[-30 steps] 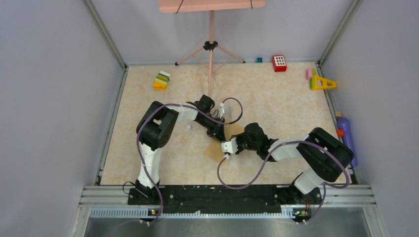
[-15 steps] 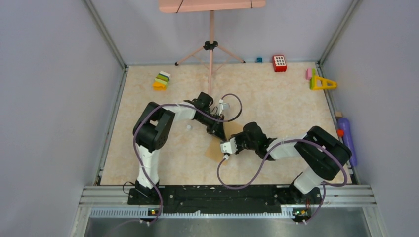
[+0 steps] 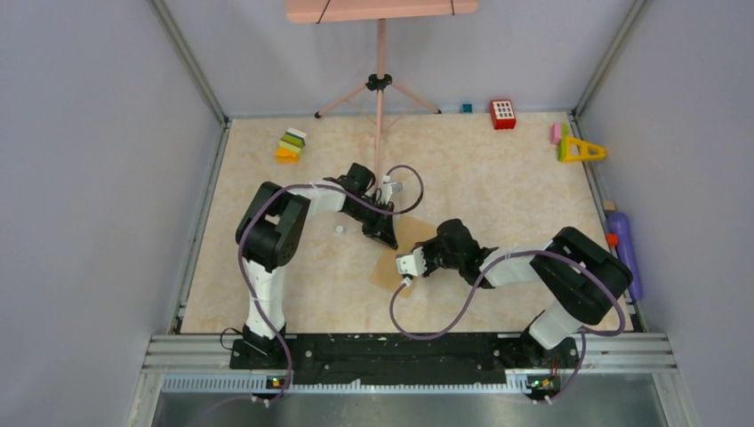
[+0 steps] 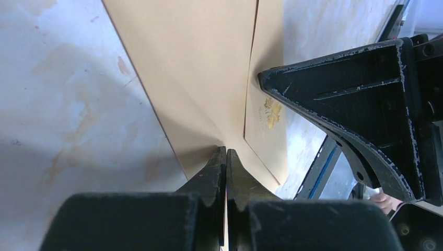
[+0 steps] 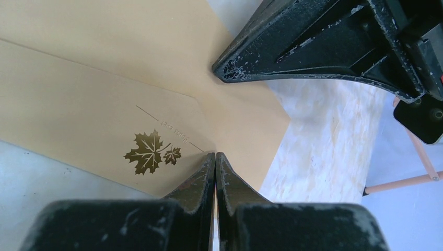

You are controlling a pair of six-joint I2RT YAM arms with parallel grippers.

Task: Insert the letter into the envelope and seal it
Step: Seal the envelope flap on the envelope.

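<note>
Since a second ago the left arm has swung its elbow toward the desk's left edge and drawn its gripper (image 4: 225,152) a little toward the far edge, while the right arm has barely shifted. By the look of it the task is near its end. No letter shows in any view, so it is most likely already inside the envelope (image 3: 384,272), though that cannot be confirmed. The flap (image 5: 78,99) is folded down flat against the body, and what seems left is pressing it until it sticks; whether it has stuck cannot be told. The envelope is flat brown kraft paper, smooth and uncreased, with a gold leaf mark (image 5: 149,152) near the flap's point. It lies about mid-desk (image 3: 498,178), slightly toward the near edge. Both grippers have their fingers pressed together and hold nothing. The left one bears down just beside the flap's point, and the right gripper (image 5: 215,155) is set on the flap close to the leaf.
</note>
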